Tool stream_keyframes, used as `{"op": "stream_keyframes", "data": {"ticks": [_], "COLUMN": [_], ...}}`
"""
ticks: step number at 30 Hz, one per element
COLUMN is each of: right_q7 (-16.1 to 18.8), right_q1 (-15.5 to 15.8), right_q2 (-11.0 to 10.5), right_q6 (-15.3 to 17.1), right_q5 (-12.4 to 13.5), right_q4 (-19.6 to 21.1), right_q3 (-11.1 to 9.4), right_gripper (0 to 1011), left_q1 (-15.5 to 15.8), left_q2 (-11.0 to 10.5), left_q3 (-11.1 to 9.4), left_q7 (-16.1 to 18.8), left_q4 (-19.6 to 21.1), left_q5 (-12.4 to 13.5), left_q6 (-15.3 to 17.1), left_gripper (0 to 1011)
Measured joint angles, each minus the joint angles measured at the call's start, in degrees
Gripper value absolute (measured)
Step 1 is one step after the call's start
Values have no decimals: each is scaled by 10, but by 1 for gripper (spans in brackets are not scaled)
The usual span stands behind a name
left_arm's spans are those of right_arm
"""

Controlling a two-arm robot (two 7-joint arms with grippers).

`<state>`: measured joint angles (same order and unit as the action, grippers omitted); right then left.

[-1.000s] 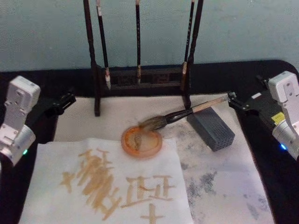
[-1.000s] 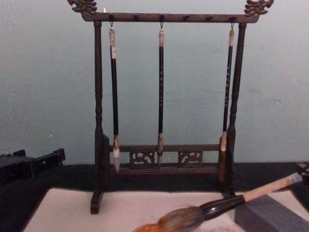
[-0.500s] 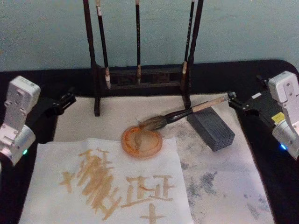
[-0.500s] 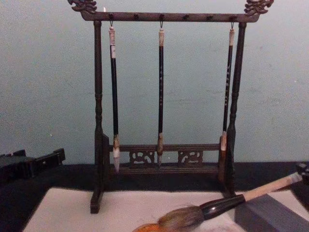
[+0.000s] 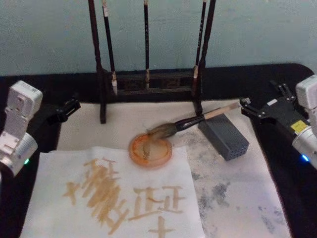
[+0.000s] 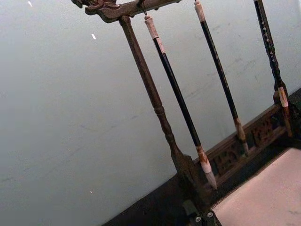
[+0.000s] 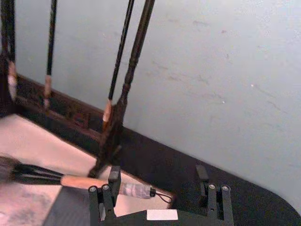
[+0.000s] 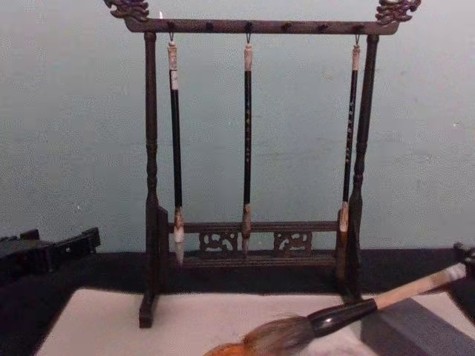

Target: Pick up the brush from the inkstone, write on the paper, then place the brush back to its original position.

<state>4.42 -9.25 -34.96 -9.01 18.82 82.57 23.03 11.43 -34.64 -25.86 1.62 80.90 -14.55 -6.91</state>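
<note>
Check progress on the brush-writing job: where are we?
Looks done: the paper carries tan characters; the brush lies tuft on the orange inkstone, handle on the grey block. In hand: nothing; the right gripper sits open just off the handle's end, the left gripper parked at the left. Left: likely only pulling the arm away, unless those strokes are from another run.

wall (image 8: pixel 415 133): plain pale blue-green | table (image 5: pixel 257 79): black top, meets wall | light: dim, even

Tan-handled brush (image 5: pixel 194 119) with black ferrule; orange inkstone (image 5: pixel 159 156); off-white paper (image 5: pixel 54 168) bearing tan strokes; grey block (image 5: pixel 225 136); black worktop (image 5: pixel 247 79)
</note>
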Motion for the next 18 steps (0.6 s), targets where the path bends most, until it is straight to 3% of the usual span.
{"op": "stream_keyframes", "data": {"ticks": [10, 18], "right_q7": [46, 108], "right_q1": [43, 70], "right_q2": [-10, -4], "right_q6": [-9, -5], "right_q5": [49, 126], "right_q4": [42, 48], "right_q3": [-35, -64], "right_gripper": [1002, 1002], "left_q1": [0, 0], "left_q2": [0, 0], "left_q3": [0, 0], "left_q7": [0, 0], "left_q4": [0, 0], "left_q5": [0, 0], "left_q6": [0, 0], "left_gripper": [1002, 1002]}}
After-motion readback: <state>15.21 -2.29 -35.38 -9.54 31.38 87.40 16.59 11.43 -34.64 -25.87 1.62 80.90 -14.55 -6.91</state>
